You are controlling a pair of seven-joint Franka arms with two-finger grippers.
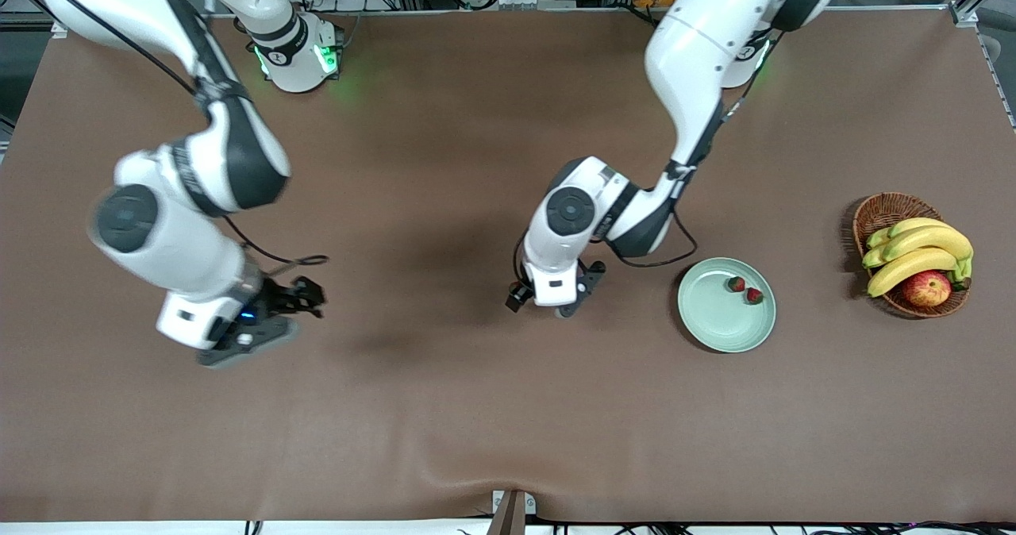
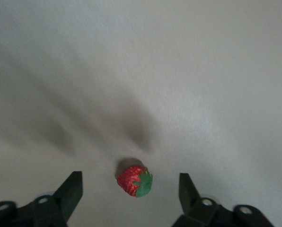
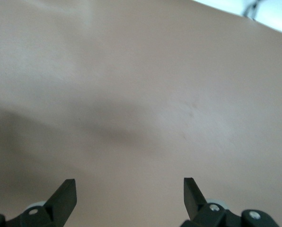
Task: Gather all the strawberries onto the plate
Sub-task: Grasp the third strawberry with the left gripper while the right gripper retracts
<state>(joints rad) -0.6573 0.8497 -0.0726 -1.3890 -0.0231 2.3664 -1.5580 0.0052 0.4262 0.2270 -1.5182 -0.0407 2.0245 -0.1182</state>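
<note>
right gripper [image 1: 274, 321]: fingers apart, empty, moving over bare table | left gripper [image 2: 131, 191]: fingers apart, straddling the third strawberry [image 2: 134, 180] on the table, cap toward 4 o'clock | plate [image 1: 706, 325]: 3 o'clock of left gripper, two strawberries [image 1: 744, 290] in it | basket [image 1: 877, 209]: past plate, path unobstructed

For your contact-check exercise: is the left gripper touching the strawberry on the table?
Apart. The left wrist view shows the strawberry lying between the left gripper's open fingers, bare table either side.
</note>
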